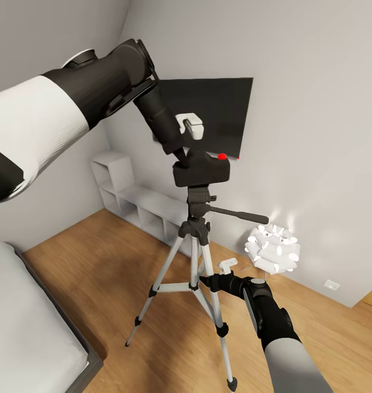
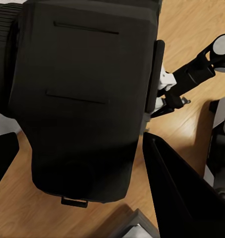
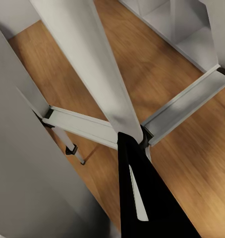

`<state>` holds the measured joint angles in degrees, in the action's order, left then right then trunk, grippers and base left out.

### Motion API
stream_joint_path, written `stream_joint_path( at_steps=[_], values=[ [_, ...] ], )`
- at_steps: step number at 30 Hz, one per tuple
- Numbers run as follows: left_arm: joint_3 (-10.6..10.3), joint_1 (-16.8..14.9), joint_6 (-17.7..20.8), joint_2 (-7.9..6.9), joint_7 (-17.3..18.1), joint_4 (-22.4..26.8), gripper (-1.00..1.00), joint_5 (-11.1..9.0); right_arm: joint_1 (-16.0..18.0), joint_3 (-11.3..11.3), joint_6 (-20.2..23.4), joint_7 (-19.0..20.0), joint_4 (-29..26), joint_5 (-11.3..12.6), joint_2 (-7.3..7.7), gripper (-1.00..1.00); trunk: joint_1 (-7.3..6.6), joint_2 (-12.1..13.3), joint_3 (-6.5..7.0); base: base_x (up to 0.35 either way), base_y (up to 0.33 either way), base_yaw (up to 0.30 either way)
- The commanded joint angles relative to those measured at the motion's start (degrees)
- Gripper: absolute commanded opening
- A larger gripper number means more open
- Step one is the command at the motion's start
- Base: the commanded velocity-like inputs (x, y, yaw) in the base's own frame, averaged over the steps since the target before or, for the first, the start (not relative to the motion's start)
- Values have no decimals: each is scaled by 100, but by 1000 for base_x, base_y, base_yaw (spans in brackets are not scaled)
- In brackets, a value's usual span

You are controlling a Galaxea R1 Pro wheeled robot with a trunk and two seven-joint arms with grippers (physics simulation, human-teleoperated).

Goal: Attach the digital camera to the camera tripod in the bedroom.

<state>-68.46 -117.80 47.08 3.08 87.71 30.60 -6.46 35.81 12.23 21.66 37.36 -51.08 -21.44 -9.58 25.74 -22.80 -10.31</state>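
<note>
digital camera point(image 1: 201, 168): boxy, black, red dot, seated on the camera tripod point(image 1: 194, 256) head
left end effector point(image 1: 187, 152): clamped on the camera
right end effector point(image 1: 207, 282): opening cannot be told

Digital camera point(image 1: 201, 170): black, small red dot on top. Camera tripod point(image 1: 192, 262): silver legs, black joints, feet, head and pan handle. Wall screen point(image 1: 218, 112): flat black. Floor point(image 1: 109, 262): light wood grain. Cube shelf point(image 1: 125, 196): white. Ball lamp point(image 1: 273, 248): white. Robot arms: black with white sections.
</note>
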Motion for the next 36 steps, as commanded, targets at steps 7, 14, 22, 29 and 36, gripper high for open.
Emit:
stream_joint_path(
  at_steps=[7,14,22,29,36],
  values=[
    [-48,0,50,134,-14,-239,-100,-65,5,34,22,52,-7,-88,-8,-100,4,-12,-13,0,0,0],
    [-48,2,47,153,-17,-314,-100,-50,5,34,22,52,-7,-88,-8,-100,4,-12,-13,0,0,0],
    [-43,2,41,126,-10,-281,-100,-29,5,34,22,58,-7,-88,-8,-100,4,-12,-13,0,0,0],
    [-44,3,37,116,-2,-269,-100,-13,5,34,22,60,-7,-88,-8,-100,4,-12,-13,0,0,0],
    [-51,3,8,71,9,-237,-100,-15,5,34,22,58,-7,-88,-8,-100,4,-12,-13,0,0,0]
  ],
)
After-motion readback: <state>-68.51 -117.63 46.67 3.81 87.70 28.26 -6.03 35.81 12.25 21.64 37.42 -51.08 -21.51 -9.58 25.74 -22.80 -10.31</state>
